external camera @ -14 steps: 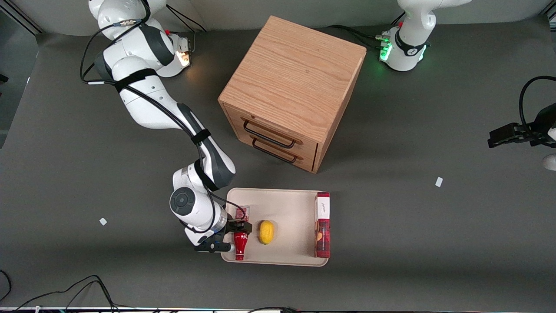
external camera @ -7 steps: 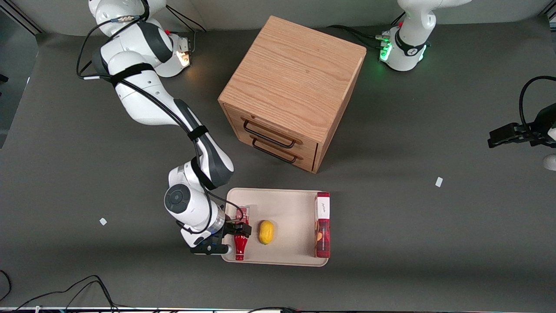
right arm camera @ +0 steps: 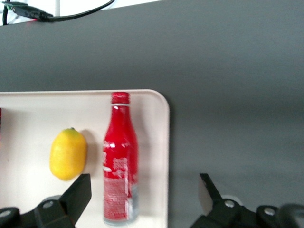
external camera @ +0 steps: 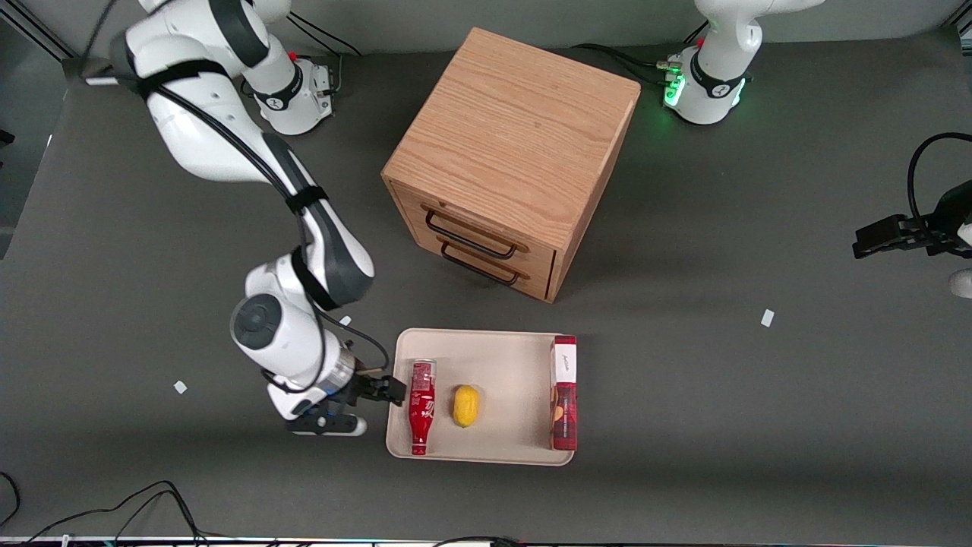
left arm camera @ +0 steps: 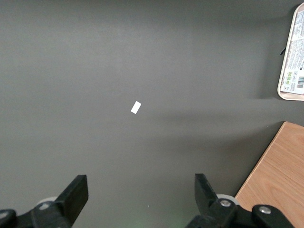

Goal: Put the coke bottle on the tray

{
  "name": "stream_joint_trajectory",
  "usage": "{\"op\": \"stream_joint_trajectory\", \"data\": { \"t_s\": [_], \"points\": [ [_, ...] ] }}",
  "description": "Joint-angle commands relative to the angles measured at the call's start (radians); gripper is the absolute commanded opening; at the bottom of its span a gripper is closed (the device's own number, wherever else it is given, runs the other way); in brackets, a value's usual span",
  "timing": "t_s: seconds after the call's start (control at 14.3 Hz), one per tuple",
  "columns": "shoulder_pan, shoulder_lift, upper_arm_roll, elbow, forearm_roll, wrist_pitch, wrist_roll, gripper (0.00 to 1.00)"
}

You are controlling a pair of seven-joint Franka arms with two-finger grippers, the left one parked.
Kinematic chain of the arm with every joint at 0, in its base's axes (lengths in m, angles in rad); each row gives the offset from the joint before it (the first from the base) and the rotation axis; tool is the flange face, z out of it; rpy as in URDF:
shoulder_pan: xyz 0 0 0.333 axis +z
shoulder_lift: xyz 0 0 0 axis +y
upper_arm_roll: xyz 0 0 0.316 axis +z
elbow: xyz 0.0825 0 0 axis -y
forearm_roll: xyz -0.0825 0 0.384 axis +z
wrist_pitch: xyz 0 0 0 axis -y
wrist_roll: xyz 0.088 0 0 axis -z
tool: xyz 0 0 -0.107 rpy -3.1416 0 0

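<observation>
- My end effector (external camera: 377, 390) hangs just off the tray (external camera: 501, 346) at the working arm's end of it, fingers spread wide with nothing between them; the wrist view shows both fingertips (right arm camera: 78, 190) apart, with the tray's rim and a stretch of bare table (right arm camera: 237, 118) in the gap.
- The coke bottle (external camera: 420, 406) lies on its side inside the tray, just beside the end effector, along the rim nearest to it, its cap pointing toward the front camera.
- One step further from the end effector than the bottle sits a lemon (external camera: 465, 405), near the bottle but not touching it as far as I can tell; a red box (external camera: 563, 395) lies along the tray's edge farthest from the end effector.
- I judge the placement done: the bottle rests wholly on the tray.
- Handling, as I read it: a small, rigid bottle, probably light, with a smooth, glossy skin that could slip, and a round body that may roll if nudged.
- If I had to regrasp it, I would close across the wide labelled middle (right arm camera: 119, 156), not the narrow neck, where the taper could let it slide out.
- The nearby rim leaves little room for the finger on that side.
</observation>
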Motion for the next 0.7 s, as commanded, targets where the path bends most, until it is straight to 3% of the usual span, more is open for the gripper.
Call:
{"op": "stream_joint_trajectory", "data": {
  "t_s": [0.0,0.14,0.42,0.63],
  "points": [
    [-0.018,-0.263,-0.042,-0.309,-0.002,0.008,-0.068,1.00],
    [-0.017,-0.403,-0.085,-0.429,-0.002,-0.056,-0.101,1.00],
    [-0.022,-0.607,-0.179,-0.461,-0.002,-0.361,-0.219,1.00],
    [-0.045,-0.745,-0.212,-0.515,-0.004,-0.461,-0.270,1.00]
  ]
}}
